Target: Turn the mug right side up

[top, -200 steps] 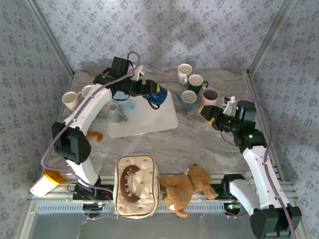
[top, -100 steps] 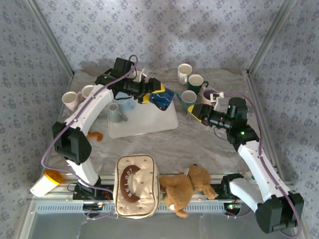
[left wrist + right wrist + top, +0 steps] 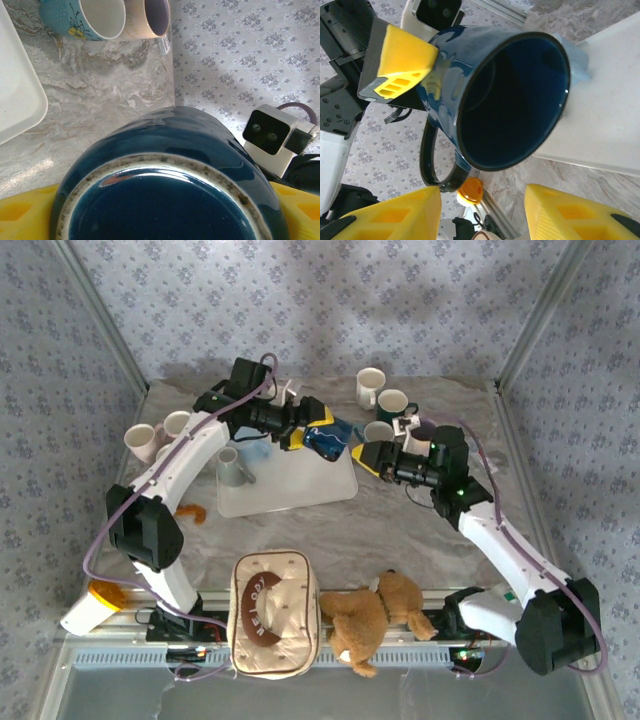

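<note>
A dark blue mug [image 3: 330, 439] hangs on its side above the right edge of the white tray [image 3: 290, 495]. My left gripper [image 3: 308, 427] is shut on it, with yellow pads on both sides of its base [image 3: 165, 200]. The mug's mouth [image 3: 512, 95] faces my right gripper [image 3: 366, 457], and its handle points down toward that gripper's left finger [image 3: 385, 220]. The right gripper [image 3: 482, 215] stands open just short of the rim, with nothing between its pads. One left pad [image 3: 402, 55] shows on the mug's wall.
A grey mug [image 3: 231, 467] and a light blue mug [image 3: 256, 450] sit on the tray. Several upright cups [image 3: 393, 403] stand at the back right, two more cups [image 3: 140, 440] at the left. A bag [image 3: 275, 612] and a teddy bear [image 3: 375, 615] lie near the front edge.
My right arm has swung left until its fingers are close to the mug's mouth, and its jaws narrowed a little. The left gripper carried the mug slightly right.
</note>
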